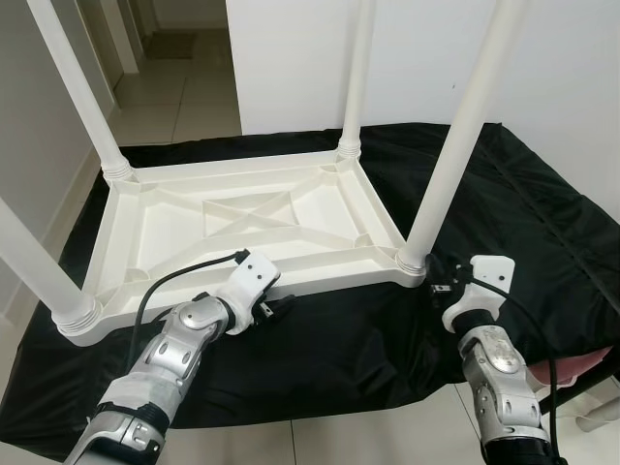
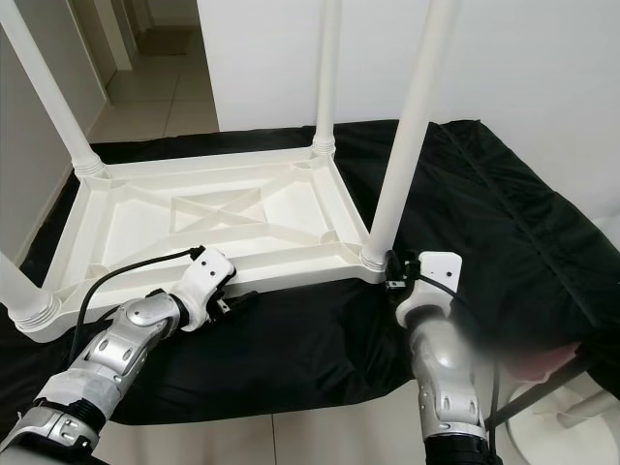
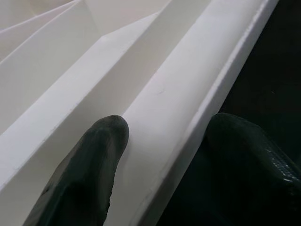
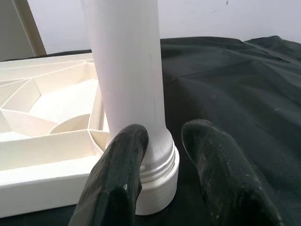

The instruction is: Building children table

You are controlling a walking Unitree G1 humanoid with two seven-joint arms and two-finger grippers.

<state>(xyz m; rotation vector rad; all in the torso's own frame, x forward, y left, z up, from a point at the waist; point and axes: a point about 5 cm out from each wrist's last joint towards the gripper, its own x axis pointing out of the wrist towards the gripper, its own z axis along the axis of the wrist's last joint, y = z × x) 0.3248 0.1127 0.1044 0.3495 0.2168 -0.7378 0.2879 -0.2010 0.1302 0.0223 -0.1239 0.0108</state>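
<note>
Left claw astride upturned table rim.

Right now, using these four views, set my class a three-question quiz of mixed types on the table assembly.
1. True or false: the white table lies upside down on the black cloth.
2. How many legs stand in its corners?
3. The left gripper straddles: A) a leg B) the table's near rim C) the cloth.

Key: 1 true. 2 four. 3 B; the right gripper is at the near right leg.
</note>
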